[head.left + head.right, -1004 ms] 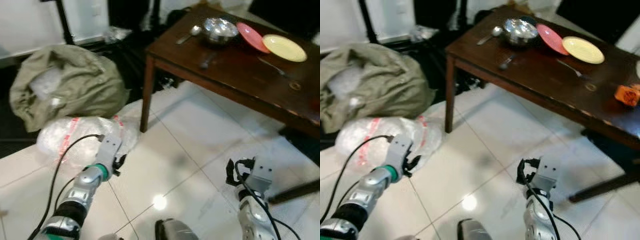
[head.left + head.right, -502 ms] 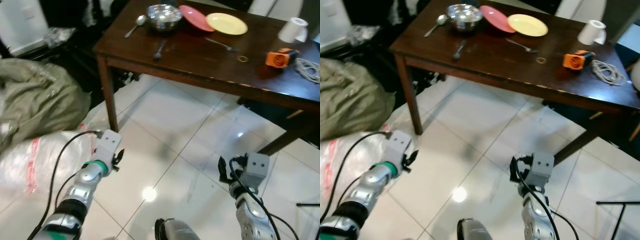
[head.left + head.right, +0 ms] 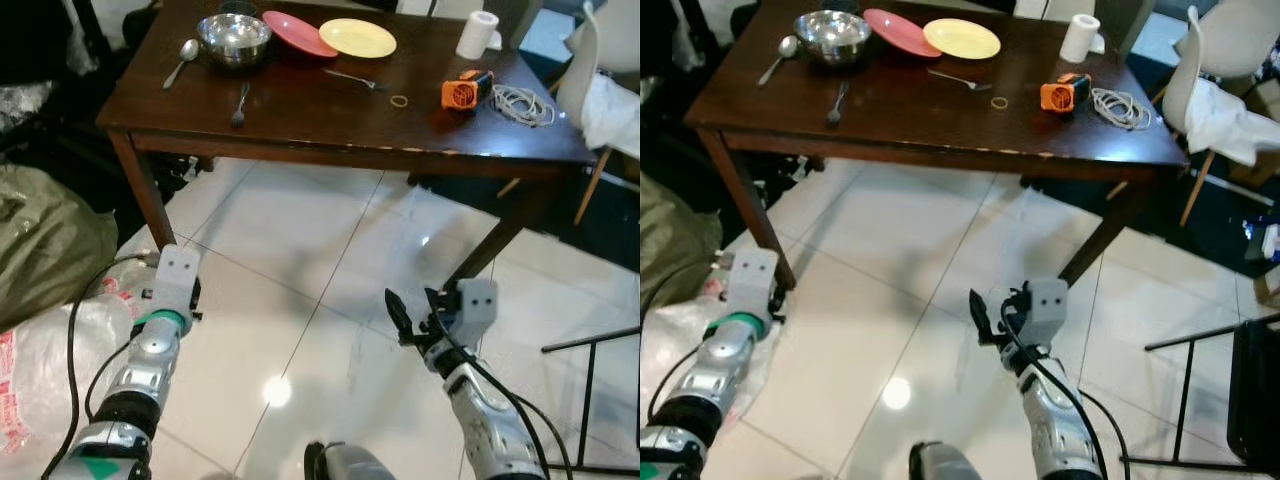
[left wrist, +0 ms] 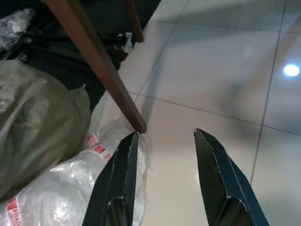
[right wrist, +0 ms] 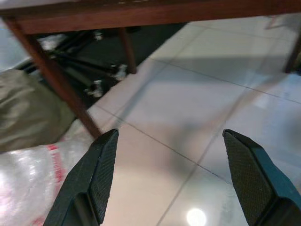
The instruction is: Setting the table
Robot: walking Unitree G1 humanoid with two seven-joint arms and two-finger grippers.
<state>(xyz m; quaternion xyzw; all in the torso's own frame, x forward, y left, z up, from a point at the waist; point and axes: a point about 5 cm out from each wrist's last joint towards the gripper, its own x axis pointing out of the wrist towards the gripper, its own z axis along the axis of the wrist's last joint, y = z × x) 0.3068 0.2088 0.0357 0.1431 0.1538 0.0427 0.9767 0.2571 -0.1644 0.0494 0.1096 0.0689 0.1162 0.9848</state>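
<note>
A dark wooden table (image 3: 330, 120) stands ahead of me. At its far left are a steel bowl (image 3: 234, 38), a spoon (image 3: 182, 58) and a dark utensil (image 3: 240, 102). A yellow plate overlaps a pink plate, with a fork (image 3: 350, 78) in front of them. Both arms hang low over the tiled floor, short of the table. My left gripper (image 4: 164, 136) is open and empty near the table's front left leg (image 4: 99, 70). My right gripper (image 5: 169, 136) is open wide and empty, with its fingers (image 3: 392, 308) above the tiles.
On the table's right side lie an orange object (image 3: 460, 92), a coiled white cable (image 3: 515, 103) and a white cup (image 3: 477, 33). An olive sack (image 3: 40, 250) and a clear plastic bag (image 3: 40, 370) lie at the left. A white chair (image 3: 600, 90) stands at the right.
The camera has swung right, so the table now sits ahead and shows its right end and the chair. Both arms stay low and empty.
</note>
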